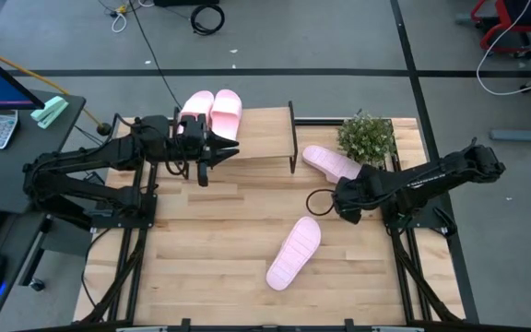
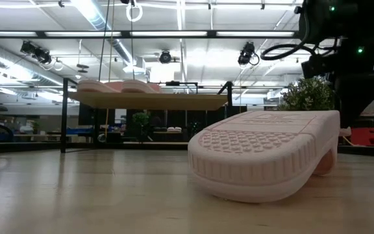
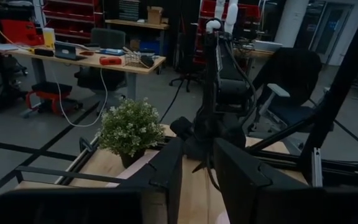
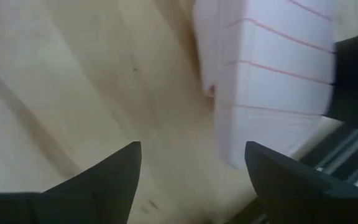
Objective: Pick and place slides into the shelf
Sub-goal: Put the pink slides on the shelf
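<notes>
Your right tool (image 1: 343,208) sits low over the table (image 1: 219,277), just beside the plant (image 1: 368,136) on its near side, with its fingers (image 4: 107,168) spread wide and nothing between them. In the right wrist view those fingers frame bare wood, and the ribbed sole of a slide (image 4: 278,81) lies just ahead of them, not gripped. From above, that is the slide (image 1: 332,163) lying next to the plant, between the plant and the shelf (image 1: 256,138).

Your left tool (image 1: 219,152) hangs over the shelf's left part, away from the plant, close beside the two slides (image 1: 212,111) that already rest side by side on the shelf top. In the left wrist view its fingers (image 3: 166,174) stand a narrow gap apart and hold nothing; past them you see the plant (image 3: 129,129) and the right arm beyond it.

A fourth slide (image 1: 295,253) lies on the table well clear of the plant, toward the near edge, sole up, apart from both tools. In the low view it fills the foreground (image 2: 265,155), with the shelf (image 2: 148,101) behind it carrying the two slides (image 2: 119,86) on its plank, and the plant (image 2: 307,94) off to the side under the right arm.
</notes>
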Available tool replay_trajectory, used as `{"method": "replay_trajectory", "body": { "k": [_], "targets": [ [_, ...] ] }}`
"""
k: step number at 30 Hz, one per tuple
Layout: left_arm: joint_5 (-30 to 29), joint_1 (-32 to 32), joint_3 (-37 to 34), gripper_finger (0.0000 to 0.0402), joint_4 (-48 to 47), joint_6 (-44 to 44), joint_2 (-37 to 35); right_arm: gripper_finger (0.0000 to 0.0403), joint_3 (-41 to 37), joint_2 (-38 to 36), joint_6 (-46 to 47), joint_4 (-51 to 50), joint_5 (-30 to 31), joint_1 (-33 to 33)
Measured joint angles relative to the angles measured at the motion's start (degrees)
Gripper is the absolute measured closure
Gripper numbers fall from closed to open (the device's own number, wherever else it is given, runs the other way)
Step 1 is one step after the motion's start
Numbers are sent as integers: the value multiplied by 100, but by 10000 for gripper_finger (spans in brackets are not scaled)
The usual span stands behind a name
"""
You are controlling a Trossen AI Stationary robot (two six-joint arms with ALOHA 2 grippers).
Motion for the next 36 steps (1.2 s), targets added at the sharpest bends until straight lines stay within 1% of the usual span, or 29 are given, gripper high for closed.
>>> {"method": "replay_trajectory", "body": {
  "k": [5,11,16,23,28,32,34,36],
  "targets": [
    [0,0,0,300,-2,-2,0,109,2,201,8,-188,107,-69],
    [0,0,4,302,-6,-33,28,108,40,1036,53,-240,44,-303],
    [0,0,4,299,-16,-54,28,115,131,1572,265,-249,314,-473],
    [0,0,4,305,-15,-84,28,134,155,1665,659,-231,642,-649],
    [0,0,4,302,-15,-90,28,147,154,1665,806,-41,660,-808],
    [0,0,4,304,-15,-90,28,167,153,1665,806,211,570,-932],
    [1,0,4,307,-15,-90,28,189,153,1665,810,256,462,-999],
    [0,0,4,309,-15,-89,28,219,148,1665,810,263,417,-1059]
  ]
}}
